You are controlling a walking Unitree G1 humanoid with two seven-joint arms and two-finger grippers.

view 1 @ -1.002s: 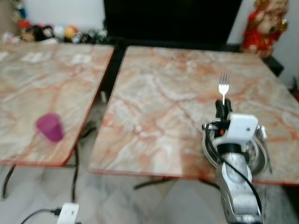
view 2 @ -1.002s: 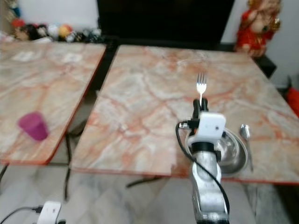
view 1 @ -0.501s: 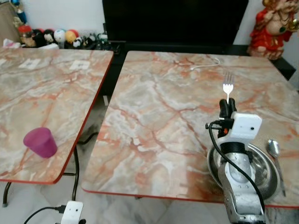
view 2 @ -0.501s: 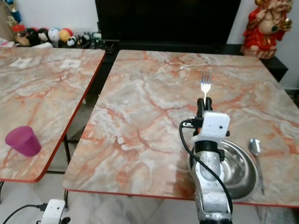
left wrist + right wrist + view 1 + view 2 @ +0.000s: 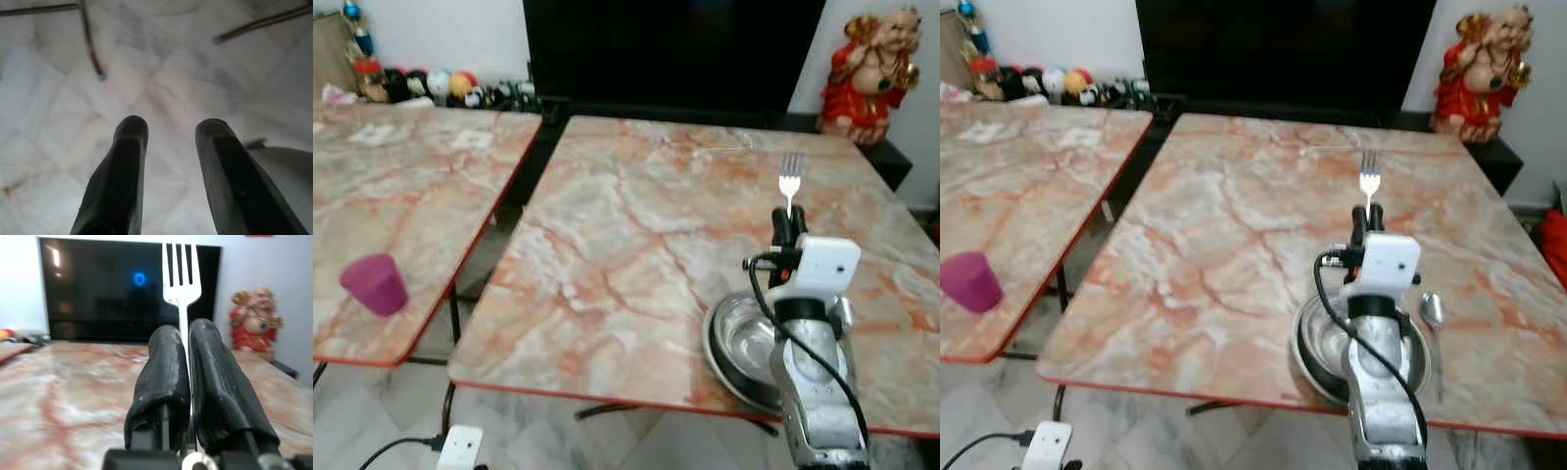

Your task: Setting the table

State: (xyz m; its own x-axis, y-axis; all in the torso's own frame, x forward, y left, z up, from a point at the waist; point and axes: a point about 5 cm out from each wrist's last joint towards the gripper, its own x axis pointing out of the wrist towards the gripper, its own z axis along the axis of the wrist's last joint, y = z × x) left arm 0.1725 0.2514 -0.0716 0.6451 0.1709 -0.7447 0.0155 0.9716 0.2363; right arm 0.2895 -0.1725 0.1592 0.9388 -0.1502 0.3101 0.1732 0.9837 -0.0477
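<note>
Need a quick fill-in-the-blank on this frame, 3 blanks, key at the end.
1. The right gripper is shut on a ____, tines up.
2. The steel bowl sits near the table's front edge, with a ____ lying beside it.
3. The cup on the other table is ____ in colour.

Missing words: fork; spoon; purple

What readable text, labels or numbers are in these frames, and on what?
None can be read.
Two white slips on the left table: too blurred to tell whether they carry print.
Black screen: a blue ring of light, no letters.
White camera box on the right arm: no marking to be seen.
Fork in the right end effector, bowl, spoon, purple cup: plain.
</note>
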